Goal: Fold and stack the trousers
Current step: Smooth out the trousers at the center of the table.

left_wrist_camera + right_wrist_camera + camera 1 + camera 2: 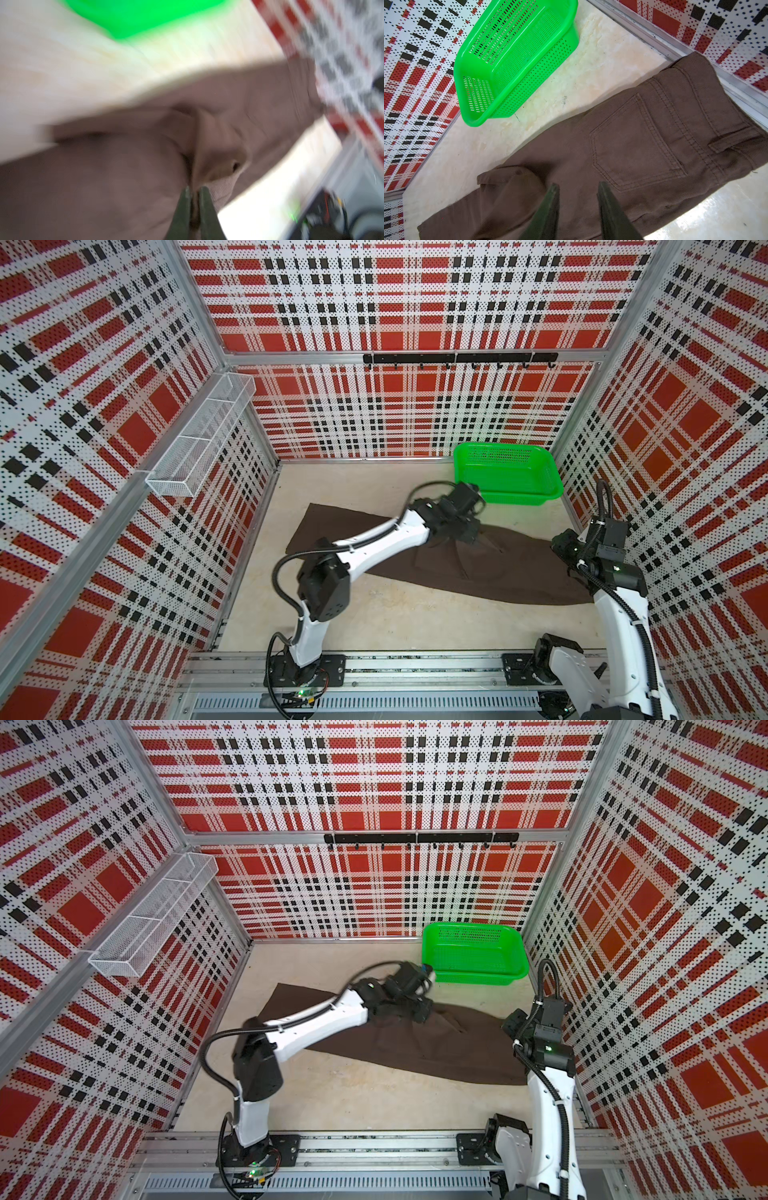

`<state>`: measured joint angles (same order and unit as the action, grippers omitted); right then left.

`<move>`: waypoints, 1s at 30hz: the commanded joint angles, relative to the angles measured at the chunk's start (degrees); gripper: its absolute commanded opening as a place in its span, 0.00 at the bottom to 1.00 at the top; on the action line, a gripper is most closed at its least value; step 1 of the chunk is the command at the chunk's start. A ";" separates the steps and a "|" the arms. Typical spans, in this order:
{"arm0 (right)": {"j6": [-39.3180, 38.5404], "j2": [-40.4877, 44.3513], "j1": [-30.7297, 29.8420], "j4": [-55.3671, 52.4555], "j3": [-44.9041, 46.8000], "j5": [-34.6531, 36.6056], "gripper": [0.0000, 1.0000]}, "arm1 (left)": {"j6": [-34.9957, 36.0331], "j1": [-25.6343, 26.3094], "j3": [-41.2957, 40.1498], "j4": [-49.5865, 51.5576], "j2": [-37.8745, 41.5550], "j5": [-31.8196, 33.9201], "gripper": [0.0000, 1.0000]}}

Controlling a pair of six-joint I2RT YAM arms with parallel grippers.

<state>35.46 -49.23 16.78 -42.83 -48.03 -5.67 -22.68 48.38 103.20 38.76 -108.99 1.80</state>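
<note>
**Table** point(374, 614): pale, marbled top, walled in by plaid panels. It carries every item below.

**Trousers** point(519, 568): dark brown cloth, laid out at full length in a slanting band across the table, leg ends towards the left wall and waist against the right wall. They appear as one long band, possibly leg laid on leg, though this cannot be confirmed. The right wrist view shows a stitched back pocket point(633, 141) facing up. The cloth is flat apart from a raised ridge near mid-length.
Status, as judged: early. No crosswise fold is made, no thick rectangle is formed and nothing is stacked. The length has yet to be doubled over and the bundle set down.

**Basket** point(523, 494): bright green plastic mesh in the far right corner, empty, close to the trousers but apart from them.

**Left gripper** point(196, 190): jaws pressed together on a gathered pleat of the trousers at the far edge of the mid-section. The cloth rises into the jaws as a peak. This view is blurred.

**Right gripper** point(578, 185): jaws spread with nothing between them. It hangs above the waist end beside the back pocket, and the cloth lies below the jaws, apparently untouched.
</note>
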 commanded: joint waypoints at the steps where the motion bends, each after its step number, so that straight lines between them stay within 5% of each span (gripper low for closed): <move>1: 0.44 0.06 0.45 1.30 0.96 -1.61 0.35 | 1.04 -12.35 -2.20 0.91 8.24 9.91 0.00; 8: 0.39 0.28 0.45 1.23 1.62 -1.27 0.35 | 5.20 -32.62 -6.32 4.73 14.75 18.73 0.00; 12: 0.11 -0.50 0.45 1.56 2.59 -1.25 0.35 | 5.62 -42.29 -8.53 4.92 17.70 17.24 0.00; 30: 12.94 5.94 0.37 -13.57 14.12 -9.14 0.46 | 2.91 -48.36 -16.52 3.45 19.58 7.03 0.00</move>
<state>43.64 -43.99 16.80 -52.38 -36.58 -13.43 -19.07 2.37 87.85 43.83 -91.90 10.31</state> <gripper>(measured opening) 0.464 0.094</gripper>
